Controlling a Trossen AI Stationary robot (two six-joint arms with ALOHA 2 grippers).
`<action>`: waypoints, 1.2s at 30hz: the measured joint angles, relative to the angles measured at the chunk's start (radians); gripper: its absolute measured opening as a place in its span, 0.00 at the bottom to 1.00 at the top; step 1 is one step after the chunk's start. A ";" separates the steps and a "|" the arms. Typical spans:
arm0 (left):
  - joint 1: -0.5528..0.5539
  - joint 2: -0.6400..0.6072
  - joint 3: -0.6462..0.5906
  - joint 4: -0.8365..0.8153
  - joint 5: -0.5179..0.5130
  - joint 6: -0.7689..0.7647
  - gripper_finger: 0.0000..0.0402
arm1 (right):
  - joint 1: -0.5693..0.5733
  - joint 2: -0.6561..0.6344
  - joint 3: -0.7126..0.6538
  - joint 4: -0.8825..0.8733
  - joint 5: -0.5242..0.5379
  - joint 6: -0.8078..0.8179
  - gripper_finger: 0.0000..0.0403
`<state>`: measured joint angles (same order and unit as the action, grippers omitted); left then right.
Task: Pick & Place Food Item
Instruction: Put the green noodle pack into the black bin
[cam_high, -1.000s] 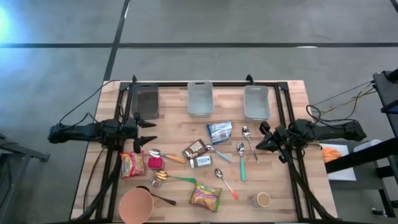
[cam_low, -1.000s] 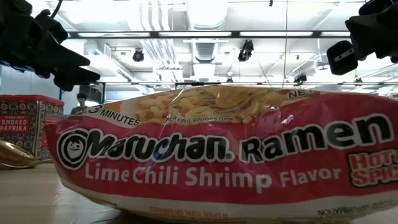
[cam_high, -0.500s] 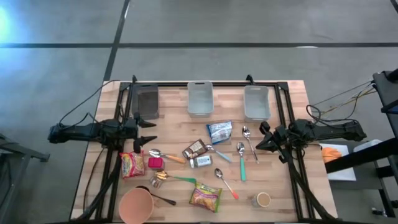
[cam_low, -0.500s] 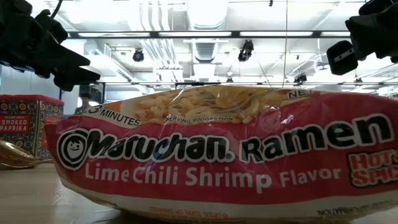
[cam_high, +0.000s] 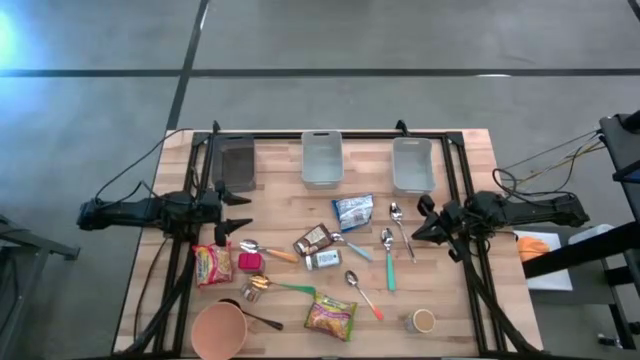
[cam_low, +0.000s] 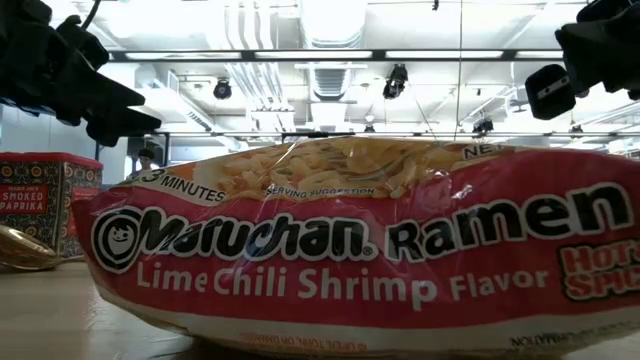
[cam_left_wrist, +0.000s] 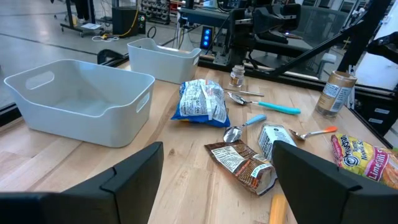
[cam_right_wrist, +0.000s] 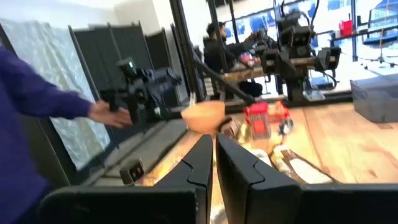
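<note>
The left gripper (cam_high: 238, 211) at middle left is wide open, holding nothing. The right gripper (cam_high: 420, 218) at middle right is closed tight, empty.

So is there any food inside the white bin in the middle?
No, the middle white bin looks empty from above; the food packets lie out on the table.

I have both arms parked well above the table at opposite sides, each stretched level and pointing inward toward the other. My left pincer (cam_high: 238, 212) has its two fingers (cam_left_wrist: 134, 180) spread wide apart with nothing between them. My right pincer (cam_high: 422, 219) has its fingers (cam_right_wrist: 200, 163) pressed together, only a thin slit between them, holding nothing.
</note>
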<state>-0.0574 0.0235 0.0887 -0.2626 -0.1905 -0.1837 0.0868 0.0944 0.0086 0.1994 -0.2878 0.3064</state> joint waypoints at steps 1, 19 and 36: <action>0.000 0.000 0.000 0.000 0.000 0.001 0.75 | 0.000 0.000 0.000 0.021 0.000 0.013 0.05; 0.000 0.000 0.019 0.274 -0.019 0.138 0.75 | 0.000 0.000 0.008 0.249 0.220 0.144 0.05; 0.000 0.510 0.546 -0.006 -0.026 -0.064 0.75 | 0.000 0.279 0.681 -0.514 0.265 0.098 0.05</action>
<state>-0.0570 0.5332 0.6352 -0.2688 -0.2166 -0.2473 0.0868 0.3733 0.6895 -0.3142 -0.0227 0.4049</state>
